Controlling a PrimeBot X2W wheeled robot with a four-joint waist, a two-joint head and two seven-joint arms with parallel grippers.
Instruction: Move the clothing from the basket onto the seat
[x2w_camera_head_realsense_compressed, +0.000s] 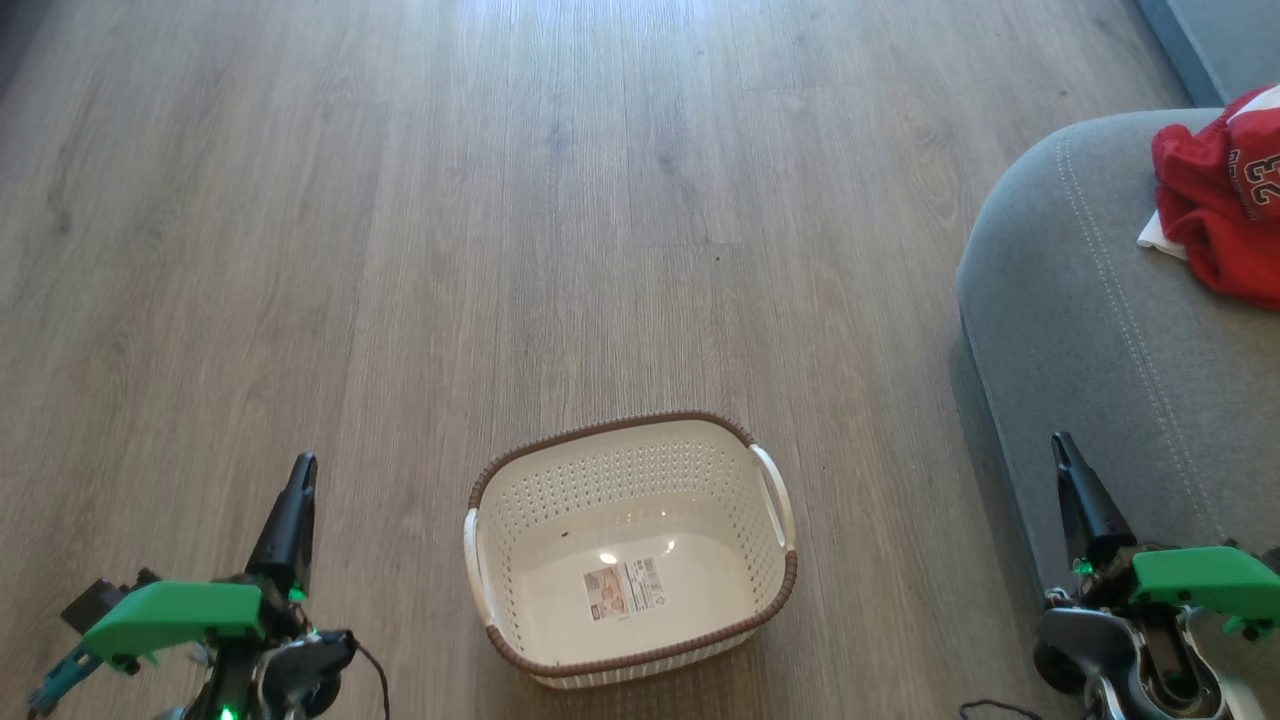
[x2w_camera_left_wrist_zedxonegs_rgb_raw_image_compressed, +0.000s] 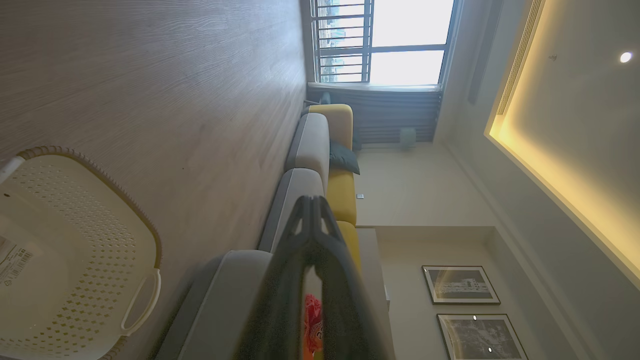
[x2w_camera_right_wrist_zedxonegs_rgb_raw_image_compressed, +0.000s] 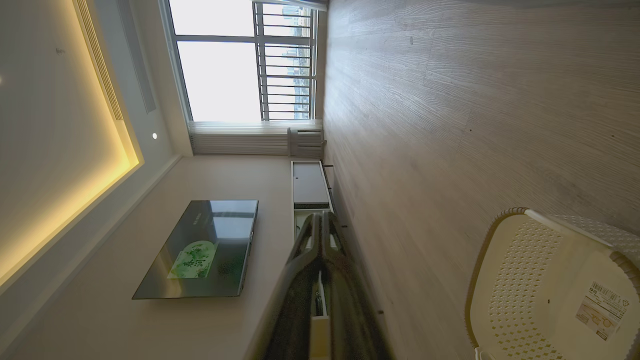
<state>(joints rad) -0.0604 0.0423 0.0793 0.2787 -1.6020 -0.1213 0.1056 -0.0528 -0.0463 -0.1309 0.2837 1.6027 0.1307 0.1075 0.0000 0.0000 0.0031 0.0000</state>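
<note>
- The basket sits on the floor between the two arms, and there's nothing in it but the label on its bottom.
- The clothing is up on the seat, a red heap at the far right, well apart from the basket. On that showing, the job looks unfinished.
- The picture's edge cuts the heap off, so I can't tell how much lies there.
- The left gripper hovers over the floor to the basket's left. Its fingers are pressed together at the tips, holding nothing.
- The right gripper mirrors it in front of the seat's edge, tips together too, and empty.
- Both point forward, touching nothing. It reads like a parked pose: arms drawn back either side though there is still clothing to lift.
</note>
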